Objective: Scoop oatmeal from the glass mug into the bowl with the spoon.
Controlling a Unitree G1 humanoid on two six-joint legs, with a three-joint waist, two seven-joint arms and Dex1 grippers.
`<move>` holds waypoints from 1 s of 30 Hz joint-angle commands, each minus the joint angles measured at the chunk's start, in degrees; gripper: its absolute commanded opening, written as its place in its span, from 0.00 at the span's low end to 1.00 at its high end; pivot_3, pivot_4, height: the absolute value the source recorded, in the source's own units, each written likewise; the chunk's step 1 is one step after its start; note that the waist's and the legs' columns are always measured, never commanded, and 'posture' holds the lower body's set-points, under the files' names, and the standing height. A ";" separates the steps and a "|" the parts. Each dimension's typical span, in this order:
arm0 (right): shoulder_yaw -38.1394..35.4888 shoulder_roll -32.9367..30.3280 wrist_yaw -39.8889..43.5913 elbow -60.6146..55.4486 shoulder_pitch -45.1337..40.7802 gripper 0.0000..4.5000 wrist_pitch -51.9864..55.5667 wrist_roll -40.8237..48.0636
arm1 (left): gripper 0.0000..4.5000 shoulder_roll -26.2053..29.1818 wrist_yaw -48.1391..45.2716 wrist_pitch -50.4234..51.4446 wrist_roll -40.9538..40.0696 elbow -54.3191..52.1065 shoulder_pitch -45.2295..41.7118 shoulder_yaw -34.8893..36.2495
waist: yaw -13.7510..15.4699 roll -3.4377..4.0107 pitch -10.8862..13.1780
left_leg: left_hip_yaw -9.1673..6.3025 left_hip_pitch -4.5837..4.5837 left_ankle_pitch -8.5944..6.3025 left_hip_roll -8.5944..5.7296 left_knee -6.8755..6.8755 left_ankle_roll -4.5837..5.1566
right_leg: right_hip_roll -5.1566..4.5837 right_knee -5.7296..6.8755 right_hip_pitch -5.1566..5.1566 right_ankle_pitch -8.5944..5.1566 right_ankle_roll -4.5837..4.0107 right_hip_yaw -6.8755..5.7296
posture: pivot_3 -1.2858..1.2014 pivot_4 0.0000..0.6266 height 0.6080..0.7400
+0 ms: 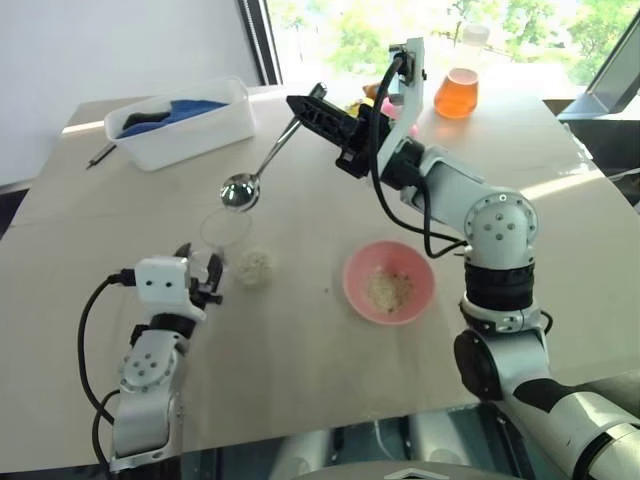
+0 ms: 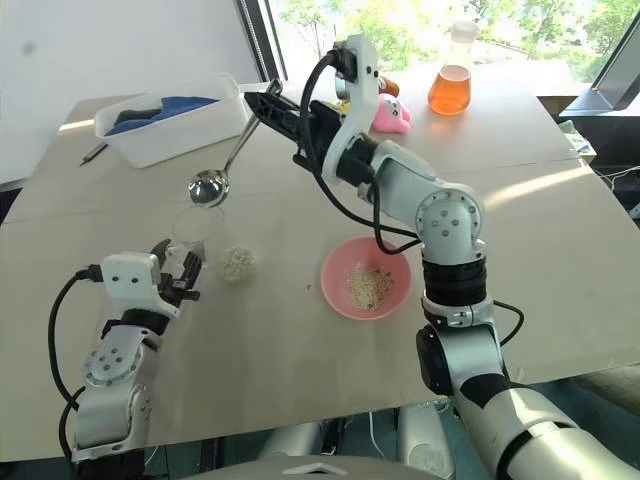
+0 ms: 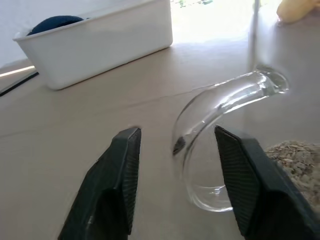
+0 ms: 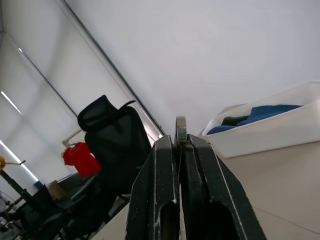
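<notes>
Hand on the right pinches the shiny silver metal spoon above the clear glass mug; left hand half-closed around its handle.

One glass mug, one bowl, one spoon, one tub, one flask.

The glass mug is being partly hidden by the right finger in the left wrist view, and whether the left gripper is touching its handle cannot be told. The oatmeal is being cropped at the 4 o'clock corner there. Most of the spoon is being hidden between the right gripper's fingers in the right wrist view. The white tub is being cut off at 3 o'clock. The tub's blue contents are too small to identify.
</notes>
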 commanded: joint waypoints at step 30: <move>3.77 -4.15 6.98 -4.77 -0.30 0.00 0.97 -2.49 | 0.00 -0.77 2.06 2.63 -2.03 -1.16 -1.52 -0.98 | 0.06 0.06 -0.16 | 0.10 0.09 0.01 0.01 0.03 -0.01 | -0.02 0.09 0.01 0.01 -0.01 0.04 | 0.52 0.24 1.00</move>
